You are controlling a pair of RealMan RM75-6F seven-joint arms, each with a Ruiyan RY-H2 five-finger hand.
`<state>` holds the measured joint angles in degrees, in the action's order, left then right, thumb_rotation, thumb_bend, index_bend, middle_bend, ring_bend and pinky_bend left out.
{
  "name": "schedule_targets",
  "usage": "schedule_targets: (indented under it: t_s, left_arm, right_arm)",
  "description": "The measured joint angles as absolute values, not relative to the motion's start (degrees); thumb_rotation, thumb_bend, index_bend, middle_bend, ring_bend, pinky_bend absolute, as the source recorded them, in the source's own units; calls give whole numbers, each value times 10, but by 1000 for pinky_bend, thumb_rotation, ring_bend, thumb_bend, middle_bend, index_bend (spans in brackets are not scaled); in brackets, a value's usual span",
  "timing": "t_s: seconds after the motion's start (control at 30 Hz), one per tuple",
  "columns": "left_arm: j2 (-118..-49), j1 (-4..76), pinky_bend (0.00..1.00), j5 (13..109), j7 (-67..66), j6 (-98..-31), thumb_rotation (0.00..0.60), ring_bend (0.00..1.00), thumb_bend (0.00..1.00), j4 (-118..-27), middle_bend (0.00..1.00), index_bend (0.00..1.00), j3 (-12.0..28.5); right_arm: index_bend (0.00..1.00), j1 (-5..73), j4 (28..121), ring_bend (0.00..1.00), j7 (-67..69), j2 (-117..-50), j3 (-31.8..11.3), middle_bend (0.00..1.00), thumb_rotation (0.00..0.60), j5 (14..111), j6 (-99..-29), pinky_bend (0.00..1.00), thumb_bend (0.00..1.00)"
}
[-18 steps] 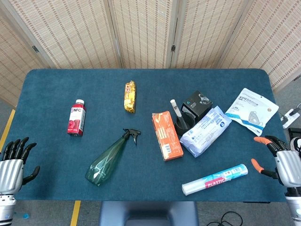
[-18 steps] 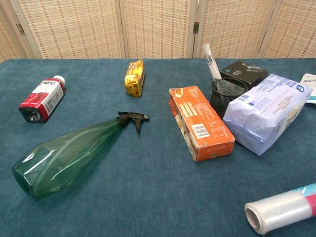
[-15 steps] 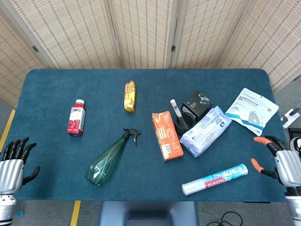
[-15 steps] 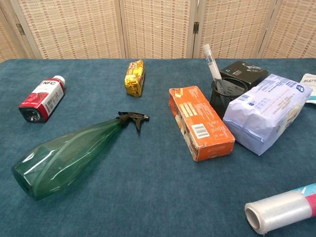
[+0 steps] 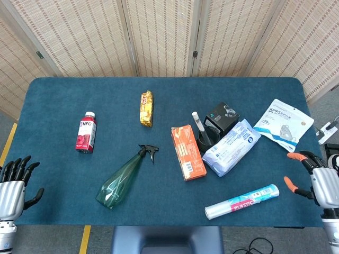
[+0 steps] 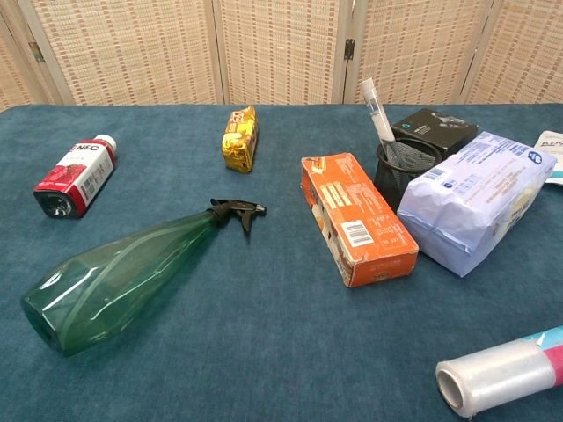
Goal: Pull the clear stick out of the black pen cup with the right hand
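Observation:
The black mesh pen cup (image 5: 208,138) (image 6: 401,169) stands right of centre, wedged between an orange box and a pale blue packet. A clear stick (image 5: 197,123) (image 6: 376,110) with a white cap leans out of it toward the upper left. My right hand (image 5: 317,181) hangs off the table's right front corner, fingers apart and empty, far from the cup. Off the left front corner my left hand (image 5: 14,185) is also spread and holds nothing. Neither hand shows in the chest view.
Orange box (image 5: 187,152), pale blue packet (image 5: 231,147) and black box (image 5: 222,117) crowd the cup. A plastic wrap roll (image 5: 241,201) lies near the front right, a mask pack (image 5: 283,124) at the right. Green spray bottle (image 5: 125,177), red bottle (image 5: 86,132) and gold snack bar (image 5: 146,108) lie to the left.
Both hands have stayed almost still at the table's front corners. Nothing on the table has moved.

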<state>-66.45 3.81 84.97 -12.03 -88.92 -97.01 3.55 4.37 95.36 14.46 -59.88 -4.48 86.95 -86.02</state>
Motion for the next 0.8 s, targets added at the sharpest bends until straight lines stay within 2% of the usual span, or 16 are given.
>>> schedule_targets:
  t_s: [0.13,0.3,0.7,0.8]
  left_arm:
    - [-664,39,97,850,-119,-889,600,67,320,-970,101,221,37]
    - [-667,40,97,850,-117,-885,600,67,321,-966,101,221,36]
    - [-670,41,97,850,-111,-881,600,66,321,-960,101,221,34]
    - [-669,41,96,854,-111,-884,600,66,321,-961,101,221,35]
  right_arm:
    - [276,51,958,162,136,-602,-54,317,600,857,-853,227,247]
    - [276,63,964,134,130,-605,-68,309,600,835,-837,227,325]
    - [276,201,1016,97,25,-605,-146,263,600,688,-656,207,327]
    - [281,246,1011,79,6,-619,-165,247,600,642,-607,192,264]
